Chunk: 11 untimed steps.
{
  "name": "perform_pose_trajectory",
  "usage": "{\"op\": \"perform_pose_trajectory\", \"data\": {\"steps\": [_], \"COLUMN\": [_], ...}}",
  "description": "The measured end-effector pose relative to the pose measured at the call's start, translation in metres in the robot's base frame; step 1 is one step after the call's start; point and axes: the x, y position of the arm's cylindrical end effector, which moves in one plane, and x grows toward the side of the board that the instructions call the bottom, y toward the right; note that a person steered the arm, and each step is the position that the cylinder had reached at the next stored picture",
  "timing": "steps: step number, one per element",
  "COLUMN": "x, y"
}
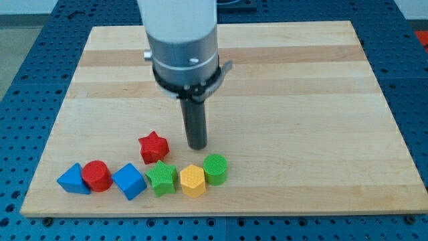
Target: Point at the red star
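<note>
The red star [153,147] lies on the wooden board [301,100], left of centre in the view's lower half. My tip [197,146] rests on the board just to the right of the star, with a small gap between them. The dark rod rises from the tip to the arm's grey and white body at the view's top. The tip is behind the green cylinder [215,168] and the yellow hexagon [192,180].
A row of blocks runs along the view's bottom edge of the board: a blue triangle [72,179], a red cylinder [97,176], a blue cube [129,181], a green star [161,179], then the yellow hexagon and green cylinder.
</note>
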Motion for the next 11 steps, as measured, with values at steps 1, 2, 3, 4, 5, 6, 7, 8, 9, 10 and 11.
{"op": "perform_pose_trajectory", "data": {"steps": [1, 2, 3, 4, 5, 6, 7, 8, 9, 10, 11], "x": [-0.034, -0.043, -0.042, -0.029, -0.019, -0.011, -0.014, -0.014, -0.011, 0.002, 0.003], "y": [-0.018, -0.066, -0.103, -0.108, -0.108, -0.108, -0.115, -0.116, -0.116, -0.116, -0.116]}}
